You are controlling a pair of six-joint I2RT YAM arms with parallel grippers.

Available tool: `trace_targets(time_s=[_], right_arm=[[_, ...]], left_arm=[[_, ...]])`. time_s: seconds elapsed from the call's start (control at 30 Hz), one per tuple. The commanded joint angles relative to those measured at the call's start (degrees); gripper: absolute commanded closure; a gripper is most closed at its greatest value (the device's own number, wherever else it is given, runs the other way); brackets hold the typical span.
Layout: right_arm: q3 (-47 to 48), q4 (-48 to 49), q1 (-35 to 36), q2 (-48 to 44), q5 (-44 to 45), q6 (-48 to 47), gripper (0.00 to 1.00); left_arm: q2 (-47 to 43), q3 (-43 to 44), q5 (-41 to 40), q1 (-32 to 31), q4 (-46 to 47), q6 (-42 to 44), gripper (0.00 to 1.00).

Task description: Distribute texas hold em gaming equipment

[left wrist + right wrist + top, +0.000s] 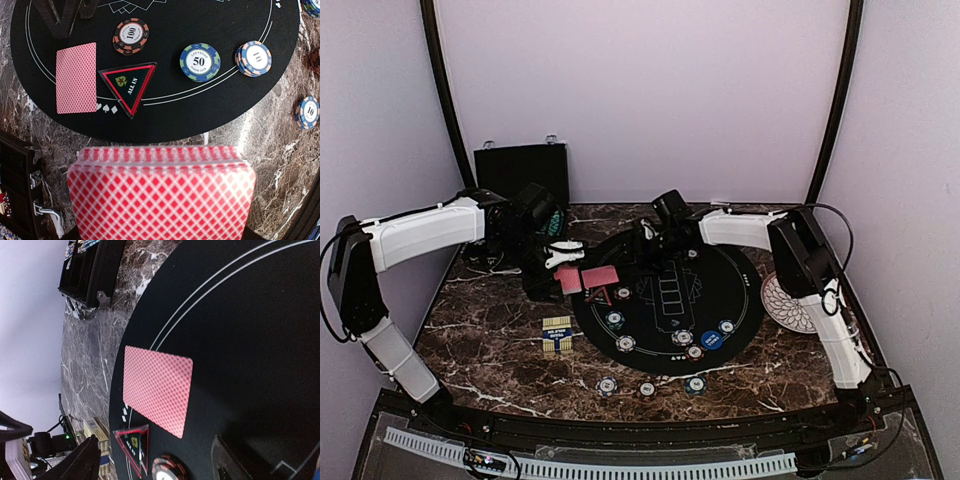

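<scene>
My left gripper (563,262) is shut on a deck of red-backed playing cards (160,195), held just off the left edge of the black round mat (720,290); the deck hides its fingers in the left wrist view. One red-backed card (76,84) lies face down on the mat next to an "ALL IN" triangle (129,87). This card also shows in the right wrist view (157,387). My right gripper (155,465) is open and empty, low over the mat just beyond that card. Chips marked 100 (130,35), 50 (200,61) and 10 (255,58) lie on the mat.
A black case (92,270) stands open at the back left under my left arm. A white patterned plate (785,300) lies right of the mat. A yellow-blue card box (557,333) lies left of the mat. Three chips (647,389) sit near the front edge; a blue button disc (711,340) sits on the mat.
</scene>
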Motion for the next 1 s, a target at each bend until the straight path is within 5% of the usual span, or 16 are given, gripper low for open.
trace_targets(time_s=[0.0,0.37,0.97], right_arm=[[-8.15,7.08,-0.37,-8.45,-1.06,0.39,0.19],[-30.19,39.98,3.96,-18.16,-13.86,20.30,0.16],[-28.36,51.32,8.51,-13.44,-17.77,30.45,0.25]], left_arm=[[-2.71,0.82,0.82,0.23,-0.77,-0.48,0.93],[-2.08,1.53,2.22,0.23,-0.52,-1.16,0.93],[0.02,3.66,2.39,-0.25,-0.28,-2.41,0.92]])
